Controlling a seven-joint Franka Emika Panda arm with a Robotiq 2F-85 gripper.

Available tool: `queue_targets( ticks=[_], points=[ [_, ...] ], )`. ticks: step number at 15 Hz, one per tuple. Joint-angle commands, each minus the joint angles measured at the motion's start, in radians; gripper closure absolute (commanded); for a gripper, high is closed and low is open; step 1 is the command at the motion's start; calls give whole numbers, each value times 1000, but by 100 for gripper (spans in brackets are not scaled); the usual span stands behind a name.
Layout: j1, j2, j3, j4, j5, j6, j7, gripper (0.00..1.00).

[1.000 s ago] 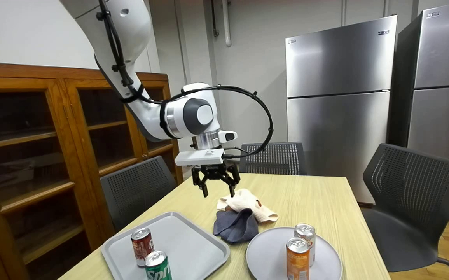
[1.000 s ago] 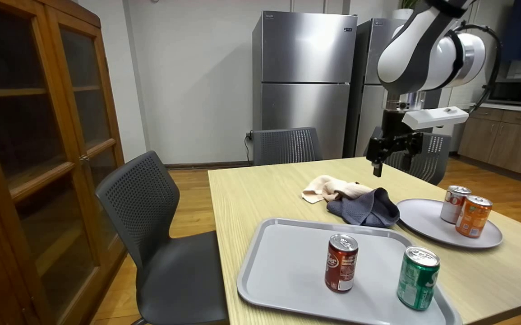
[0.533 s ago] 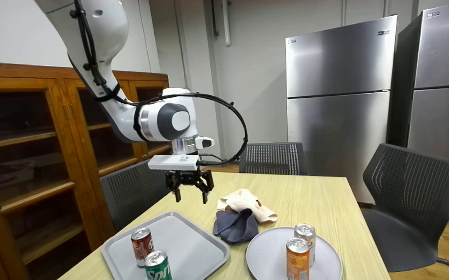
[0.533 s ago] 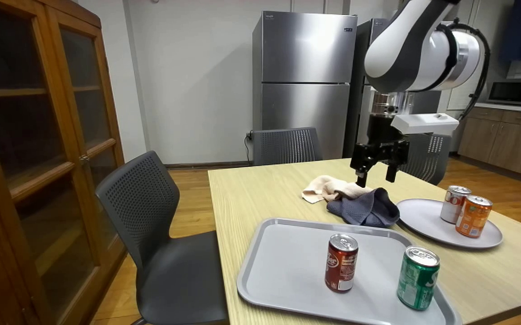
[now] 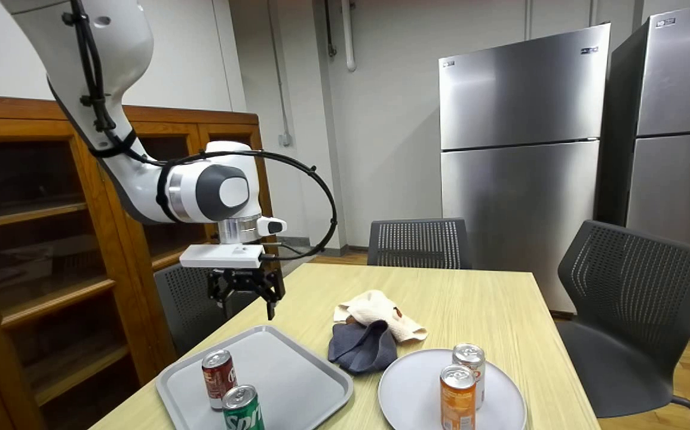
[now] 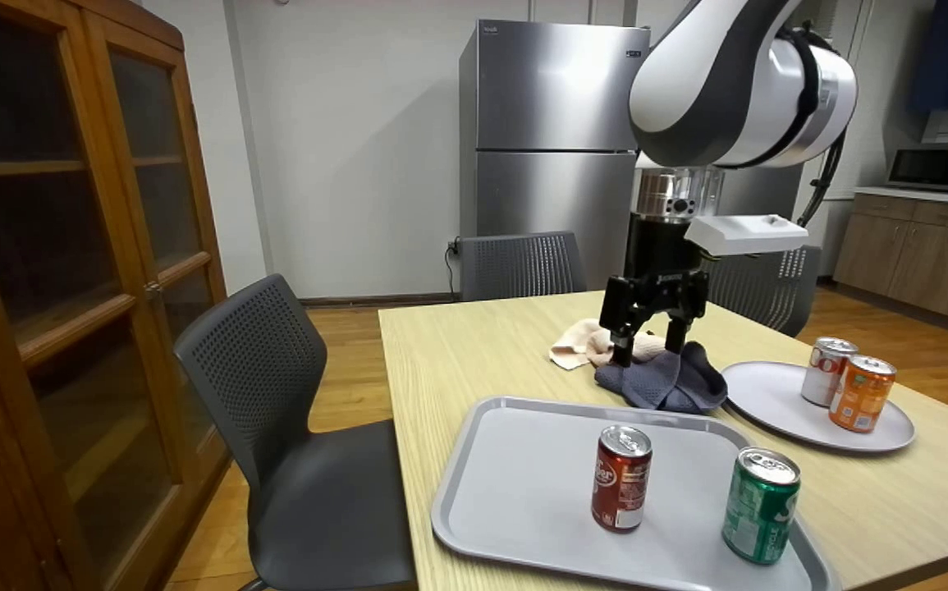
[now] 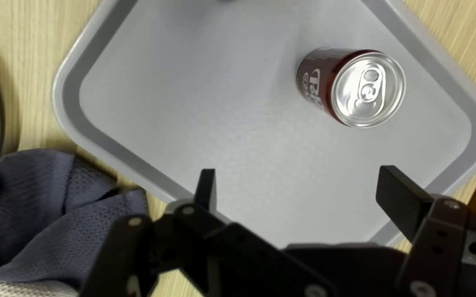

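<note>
Tray [image 6: 523, 476], single, bears one red can [image 6: 621, 483] and one green can [image 6: 759, 509] — one pincer [image 6: 649, 349] hangs spread nearby.

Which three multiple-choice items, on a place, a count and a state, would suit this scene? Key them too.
1. Where does the orange can stand?
A. on the gray tray
B. on the round plate
C. on a chair

2. How many cans stand on the gray tray?
A. two
B. three
C. four

3. How is the gripper?
A. shut on a can
B. shut on a cloth
C. open, holding nothing

1: B, its base lies on the round plate in an exterior view.
2: A, only the red can and the green can stand there.
3: C, its fingers stand apart with nothing between them in the wrist view.
</note>
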State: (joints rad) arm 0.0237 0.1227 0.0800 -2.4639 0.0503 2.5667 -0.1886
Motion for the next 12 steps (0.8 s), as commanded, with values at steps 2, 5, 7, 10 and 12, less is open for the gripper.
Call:
queue_targets(
  ticks=[2,5,7,10,12],
  points=[
    [38,-43,14,-57,-41,12,-2,0],
    [49,-25,24,-68,-23,15,-34,0],
    [55,-14,29,-72,-31,17,-35,0],
    [62,3,33,-75,-36,22,-41,0],
    [61,23,40,-73,-28,28,-56,0]
  ],
)
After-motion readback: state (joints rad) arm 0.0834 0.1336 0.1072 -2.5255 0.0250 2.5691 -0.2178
